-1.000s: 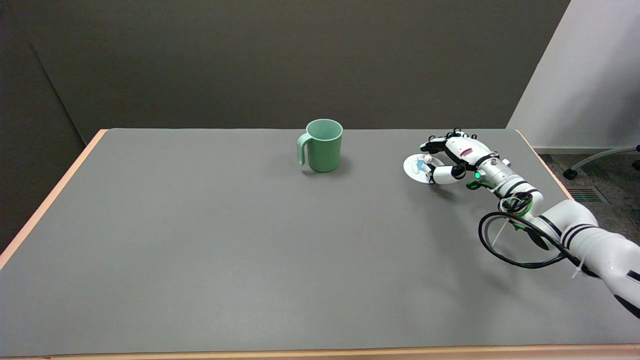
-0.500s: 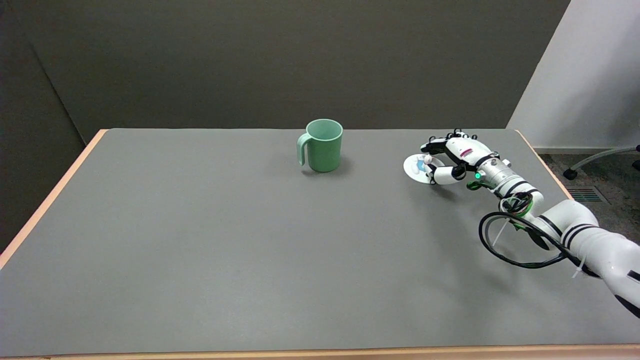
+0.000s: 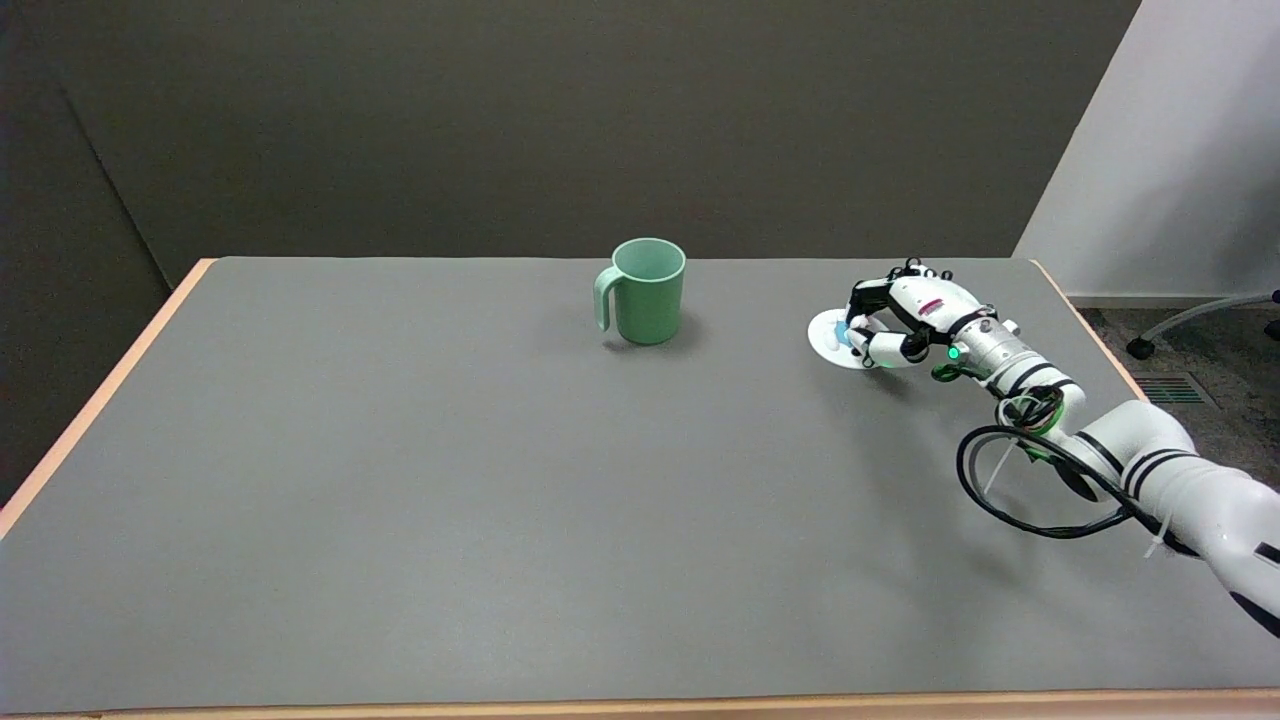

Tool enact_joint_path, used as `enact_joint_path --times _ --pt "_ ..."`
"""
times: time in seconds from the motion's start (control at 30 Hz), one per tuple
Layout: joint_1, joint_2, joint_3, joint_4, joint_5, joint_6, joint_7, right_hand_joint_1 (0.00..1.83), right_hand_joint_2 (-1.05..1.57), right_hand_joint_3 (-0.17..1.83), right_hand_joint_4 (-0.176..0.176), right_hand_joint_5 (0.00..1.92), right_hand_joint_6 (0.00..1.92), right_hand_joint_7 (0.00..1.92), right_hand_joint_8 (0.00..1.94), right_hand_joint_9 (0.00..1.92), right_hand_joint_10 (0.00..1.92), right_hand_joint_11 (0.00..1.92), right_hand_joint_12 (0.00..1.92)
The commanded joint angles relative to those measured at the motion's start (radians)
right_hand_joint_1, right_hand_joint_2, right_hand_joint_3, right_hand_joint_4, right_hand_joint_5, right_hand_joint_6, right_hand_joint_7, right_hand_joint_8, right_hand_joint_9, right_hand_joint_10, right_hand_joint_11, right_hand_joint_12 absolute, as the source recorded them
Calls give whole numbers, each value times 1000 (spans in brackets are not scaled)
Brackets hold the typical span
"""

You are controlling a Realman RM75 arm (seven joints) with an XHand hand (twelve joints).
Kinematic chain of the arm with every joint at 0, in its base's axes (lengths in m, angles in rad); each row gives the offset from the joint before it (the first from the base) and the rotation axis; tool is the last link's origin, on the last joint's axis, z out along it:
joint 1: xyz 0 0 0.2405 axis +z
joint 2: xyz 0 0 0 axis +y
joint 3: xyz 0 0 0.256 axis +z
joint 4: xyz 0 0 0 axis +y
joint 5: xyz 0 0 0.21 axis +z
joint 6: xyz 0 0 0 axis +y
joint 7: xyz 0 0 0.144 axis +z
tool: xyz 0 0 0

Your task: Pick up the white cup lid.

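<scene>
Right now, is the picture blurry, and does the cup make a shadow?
In the head view the picture is sharp and evenly lit, with no glare on the table. The cup casts only a faint, soft shadow at its base. The hand hides part of the lid, so the small lid's detail is hard to read.

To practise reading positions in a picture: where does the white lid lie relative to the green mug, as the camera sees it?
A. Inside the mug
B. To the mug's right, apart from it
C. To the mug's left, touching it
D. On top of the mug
B: the lid lies on the table under the hand, well right of the mug, with bare table between them.
</scene>
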Motion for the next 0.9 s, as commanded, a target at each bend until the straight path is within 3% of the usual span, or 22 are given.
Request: enact_joint_path --times 0.03,0.53,0.67,0.9 --pt "-8 -2 1 -3 -1 3 -2 904 1184 214 90 668 1458 607 513 382 722 -1 907" --pt "-24 15 4 -26 -1 70 -2 935 1147 219 97 724 1378 677 604 420 899 -1 1139" --pt "-27 19 8 -33 -1 68 -2 943 1119 231 121 758 1330 705 627 436 904 -1 1143" --pt "-31 39 38 -74 -1 54 -2 957 1111 208 128 790 1278 742 581 337 1052 -1 1096"
